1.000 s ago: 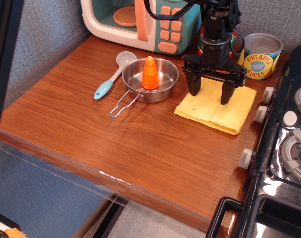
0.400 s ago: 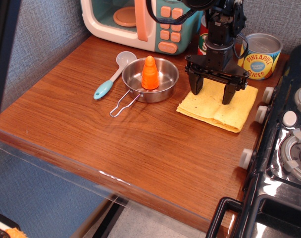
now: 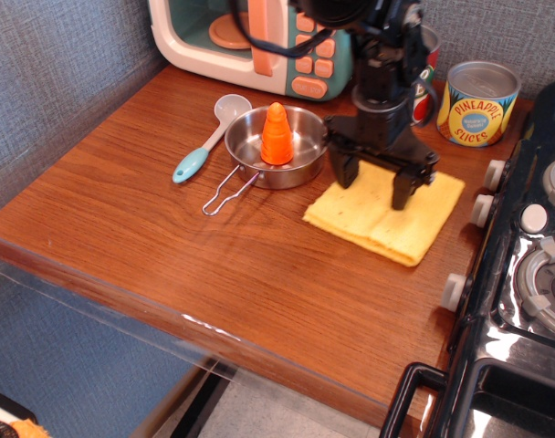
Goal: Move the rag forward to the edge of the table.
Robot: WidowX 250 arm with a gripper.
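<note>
Table (image 3: 159, 228): reddish wood top, bare across the left and front, so there is free room ahead of the cloth toward the near edge. Stove (image 3: 524, 301) runs along the right side and bounds that flank. Microwave (image 3: 259, 41) sits at the back.

Rag (image 3: 387, 212): yellow, flat, at the right-rear part of the table, just beside the pan on its left and near the stove knobs on its right, well apart from the front edge. It sits skewed to the table. Long axis runs from far-left to near-right; a crease crosses it roughly the other way, rear to front. Its near corner points down toward the front edge. Task looks barely begun, judging by the gap to the edge.

Gripper (image 3: 378, 185): above the rag's rear half, pointing straight down, fingers spread wide, one tip toward the rag's left part, the other near its middle. Tips look to be on or just over the cloth; contact cannot be confirmed. Nothing pinched. Likely placed this way to press down and drag the cloth forward rather than lift it.

Pan (image 3: 277, 146): steel, left of the rag, wire handle pointing near-left, orange cone (image 3: 277, 134) upright inside. Can (image 3: 478, 102) behind the rag. Spoon (image 3: 209, 137) left of the pan.
</note>
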